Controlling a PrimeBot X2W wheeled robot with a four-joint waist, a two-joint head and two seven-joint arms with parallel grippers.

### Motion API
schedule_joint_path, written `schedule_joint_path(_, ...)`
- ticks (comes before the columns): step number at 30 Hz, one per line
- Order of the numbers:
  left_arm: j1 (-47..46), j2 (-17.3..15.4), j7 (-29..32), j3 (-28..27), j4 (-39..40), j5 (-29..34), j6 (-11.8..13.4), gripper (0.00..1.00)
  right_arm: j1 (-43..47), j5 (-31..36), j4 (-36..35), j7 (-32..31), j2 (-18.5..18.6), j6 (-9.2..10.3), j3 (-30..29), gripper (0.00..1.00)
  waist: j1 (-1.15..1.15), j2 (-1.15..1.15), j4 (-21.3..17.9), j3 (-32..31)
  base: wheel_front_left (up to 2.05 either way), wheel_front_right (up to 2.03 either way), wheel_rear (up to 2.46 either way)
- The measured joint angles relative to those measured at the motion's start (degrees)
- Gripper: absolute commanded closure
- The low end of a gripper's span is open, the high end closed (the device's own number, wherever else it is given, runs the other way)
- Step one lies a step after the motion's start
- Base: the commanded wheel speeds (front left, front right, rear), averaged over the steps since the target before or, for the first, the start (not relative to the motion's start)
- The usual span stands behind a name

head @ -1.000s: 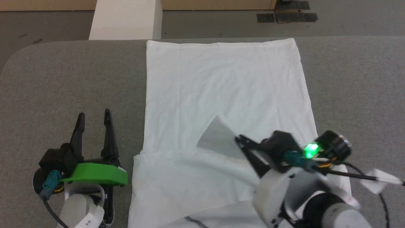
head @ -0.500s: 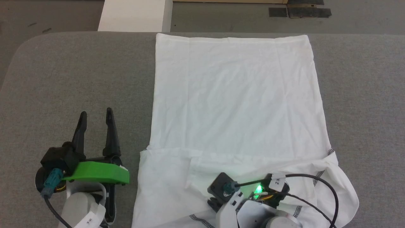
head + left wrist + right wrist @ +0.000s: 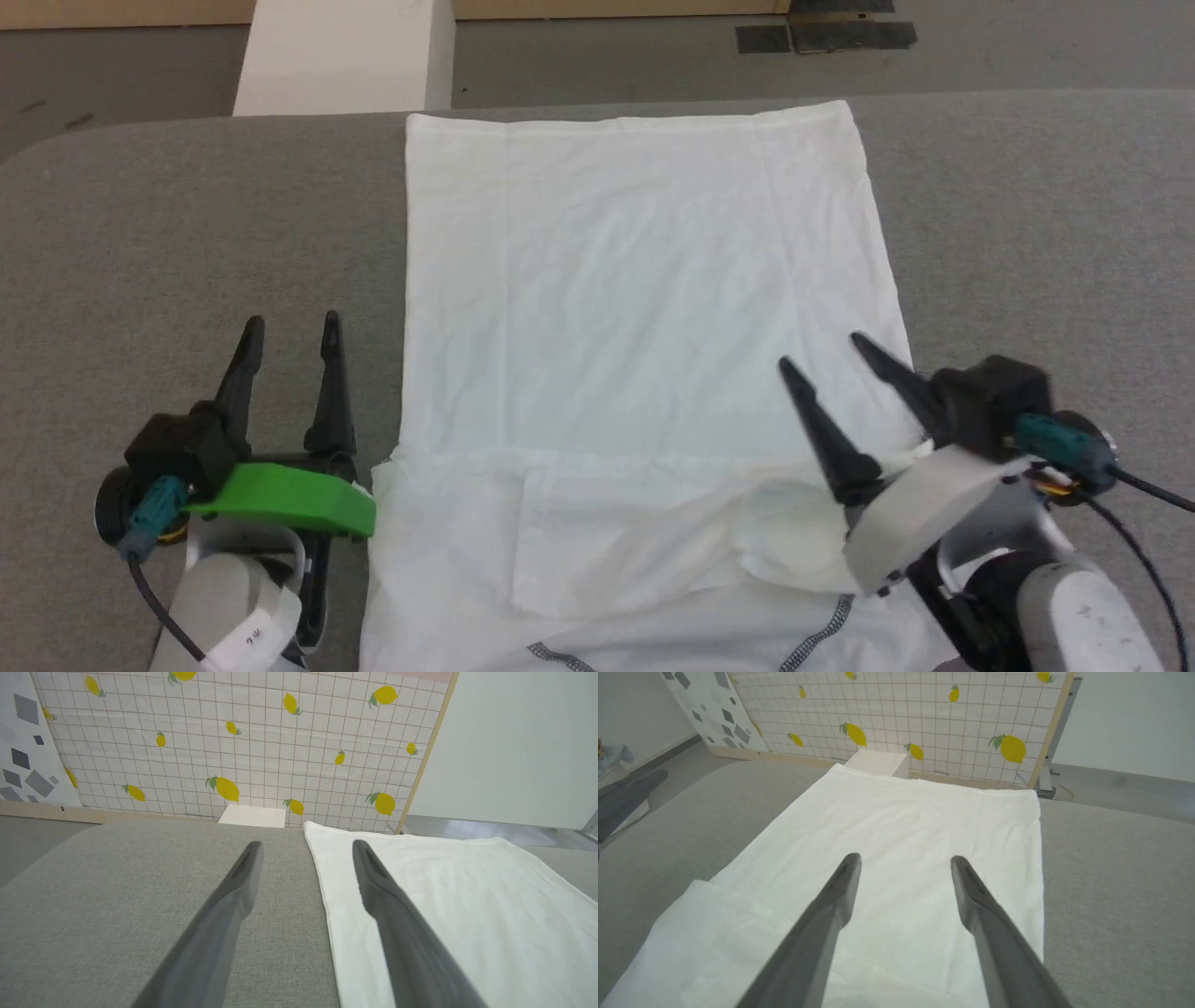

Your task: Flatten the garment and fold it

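The white shirt lies spread down the middle of the grey tabletop, with its far edge straight and close to the tabletop's far edge. Its far part is smooth. Nearer the robot a second layer of cloth lies folded across it, rumpled toward the right, and dark zigzag stitching shows along the nearest edge. The left tool stands with its two dark fingers spread wide and nothing between them. It sits over bare tabletop just left of the shirt's left edge, fingers pointing to the far side. The right tool is also spread wide and holds nothing. Its fingers reach over the shirt's near right part, pointing far and slightly left, and I cannot tell whether the tips brush the cloth. Beyond the tabletop's far left stands a white box.
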State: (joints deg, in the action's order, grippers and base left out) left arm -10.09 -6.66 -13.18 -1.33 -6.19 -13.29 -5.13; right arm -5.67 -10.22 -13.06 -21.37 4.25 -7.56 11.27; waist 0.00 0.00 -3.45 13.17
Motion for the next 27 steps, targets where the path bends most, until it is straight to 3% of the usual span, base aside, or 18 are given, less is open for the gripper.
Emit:
schedule_joint_path(11,-13.45,-10.21,10.02,3.16,1.26,-0.6,-1.89,0.0,0.06,1.25,-1.14,19.8,-1.14,0.0,-11.85,0.0,0.0,0.0,-4.84,5.13,0.0,0.0,0.0)
schedule_joint_path(18,-27.55,-18.58,21.97,5.48,-4.26,-4.34,-1.96,0.0,-1.64,0.4,2.42,27.6,-1.19,0.0,-12.11,0.0,0.0,0.0,-7.74,11.01,0.0,0.0,0.0)
schedule_joint_path(27,-41.54,-24.38,41.57,6.38,-10.39,-9.6,-1.98,0.0,-5.49,-0.98,4.92,31.6,-1.25,-0.01,-9.27,0.0,0.01,0.0,-12.69,17.99,0.0,0.0,0.0)
